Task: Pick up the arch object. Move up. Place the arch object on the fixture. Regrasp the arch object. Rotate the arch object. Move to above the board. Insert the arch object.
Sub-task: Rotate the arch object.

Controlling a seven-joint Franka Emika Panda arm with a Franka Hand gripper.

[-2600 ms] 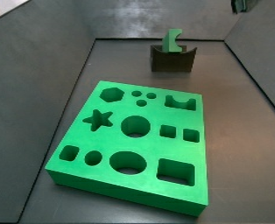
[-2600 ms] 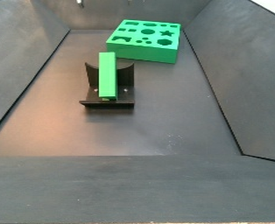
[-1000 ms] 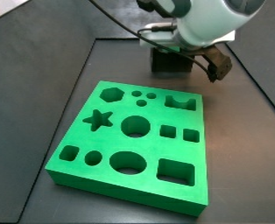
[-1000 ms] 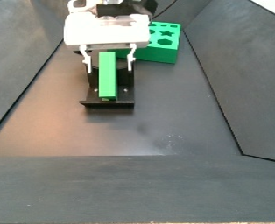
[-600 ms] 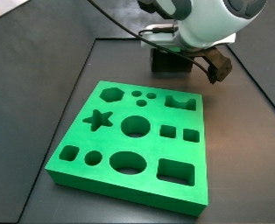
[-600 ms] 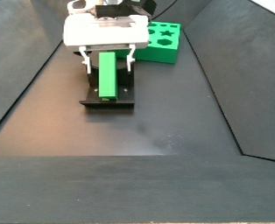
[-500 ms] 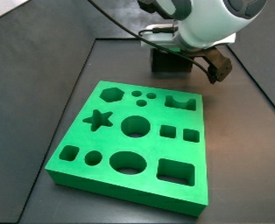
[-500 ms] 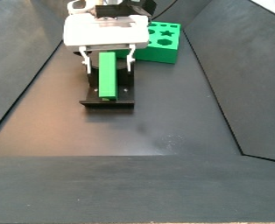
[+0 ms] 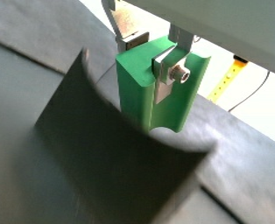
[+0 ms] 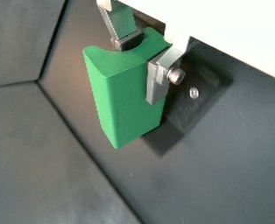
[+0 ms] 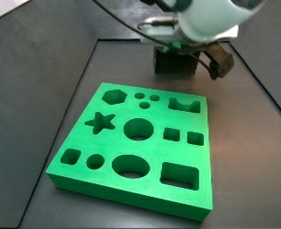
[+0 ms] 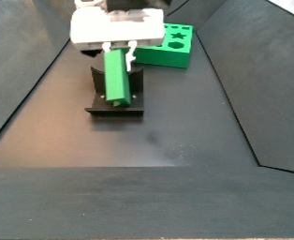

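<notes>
One large flat bright green board (image 11: 133, 146) with shaped cutouts lies on the dark tabletop, its arch cutout toward two o'clock in a side view. Beyond it at twelve o'clock sits the small dark scooped fixture (image 12: 116, 103), and just lifted off it is the tilted bright green arch object (image 12: 114, 73). The gripper (image 9: 151, 59) straddles its top, silver fingers (image 10: 161, 73) pressed closed against both faces.

The arch object (image 12: 113, 73) is held tilted just off the fixture (image 12: 116, 101), with the gripper (image 12: 116, 49) directly above it, fingers (image 9: 167, 73) on either side. The board (image 12: 175, 46) lies behind the fixture, apart from it.
</notes>
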